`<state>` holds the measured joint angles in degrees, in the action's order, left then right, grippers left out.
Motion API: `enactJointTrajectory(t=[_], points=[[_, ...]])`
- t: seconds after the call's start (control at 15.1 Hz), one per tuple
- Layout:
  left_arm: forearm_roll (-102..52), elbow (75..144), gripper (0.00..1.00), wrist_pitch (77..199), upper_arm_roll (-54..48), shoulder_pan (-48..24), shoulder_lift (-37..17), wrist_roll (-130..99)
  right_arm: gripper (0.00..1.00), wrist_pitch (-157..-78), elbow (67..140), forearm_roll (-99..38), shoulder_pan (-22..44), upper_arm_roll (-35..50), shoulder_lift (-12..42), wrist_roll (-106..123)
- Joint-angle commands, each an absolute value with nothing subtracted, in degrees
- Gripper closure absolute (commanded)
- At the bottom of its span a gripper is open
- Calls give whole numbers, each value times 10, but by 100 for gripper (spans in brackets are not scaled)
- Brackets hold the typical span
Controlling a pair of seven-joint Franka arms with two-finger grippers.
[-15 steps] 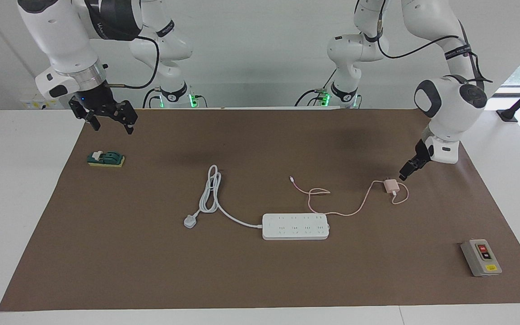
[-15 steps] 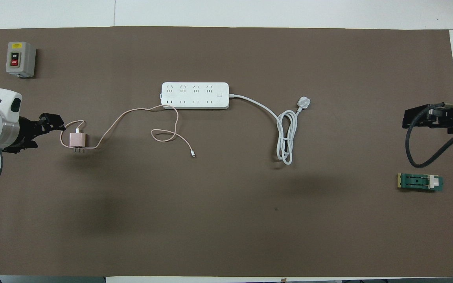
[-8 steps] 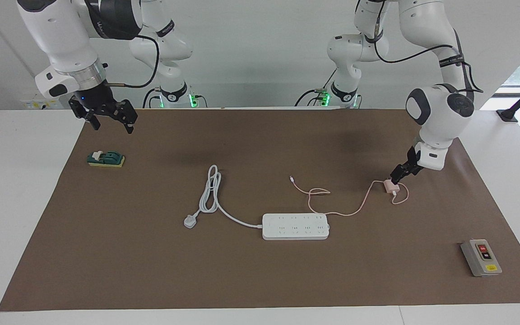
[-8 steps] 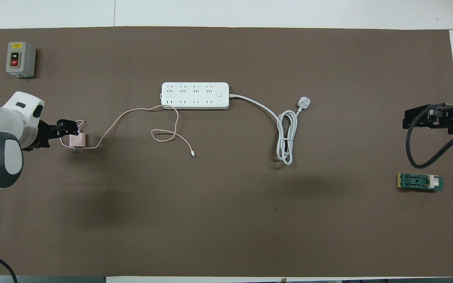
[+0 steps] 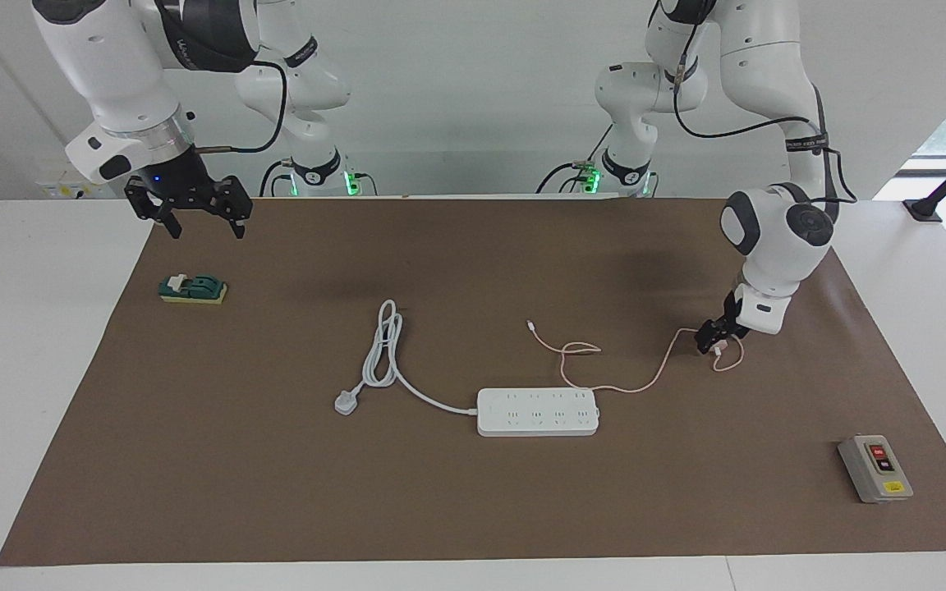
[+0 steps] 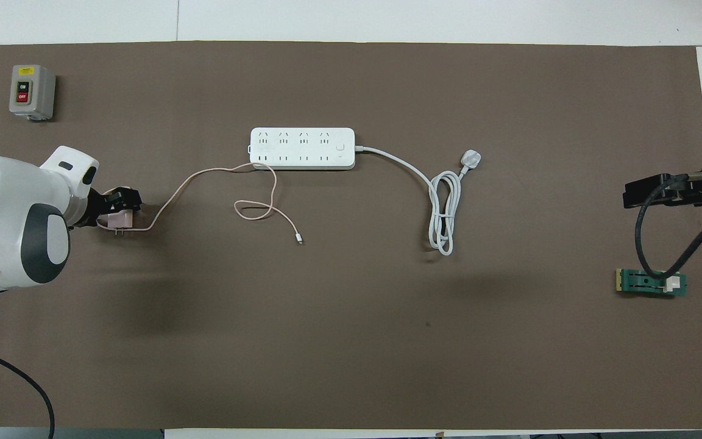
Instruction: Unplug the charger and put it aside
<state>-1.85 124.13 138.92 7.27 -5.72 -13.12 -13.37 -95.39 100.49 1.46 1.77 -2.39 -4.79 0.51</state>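
Two grippers spread, the left one down at the unplugged charger.

Right gripper (image 5: 204,223) hangs with fingers apart above the mat's (image 5: 473,509) corner, over a spot near the green switch (image 5: 192,289). The power strip (image 5: 537,412) lies mid-mat, its white plug (image 5: 345,404) loose beside it. The charger (image 6: 122,218) lies on the mat toward the left arm's end, prongs pointing at the robots, its prong-to-cable axis running near to far. Its pink cable (image 6: 192,178) trails past the strip's nearer edge. Left gripper (image 5: 711,339) sits low over the charger, fingers spread; contact cannot be told. A grey switch box (image 5: 875,468) lies farther out.
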Motion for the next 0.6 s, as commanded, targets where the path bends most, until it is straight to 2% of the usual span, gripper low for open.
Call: enactJointTrajectory(t=[0.0, 0.07, 0.33, 0.53], points=[[-28, 1235, 85, 1373, 78, -65, -134, -161, 0, -940, 1005, 11, 11, -17, -54, 21], [-38, 1230, 100, 1364, 78, -65, -134, -191, 0, -937, 1005, 11, 11, -17, -54, 21], [-62, 1211, 100, 1351, 77, -69, -136, -256, 0, -936, 1006, 11, 11, -17, -55, 20], [-63, 1162, 100, 1308, 76, -95, -143, -371, 0, -938, 1006, 11, 13, -17, -55, 17]])
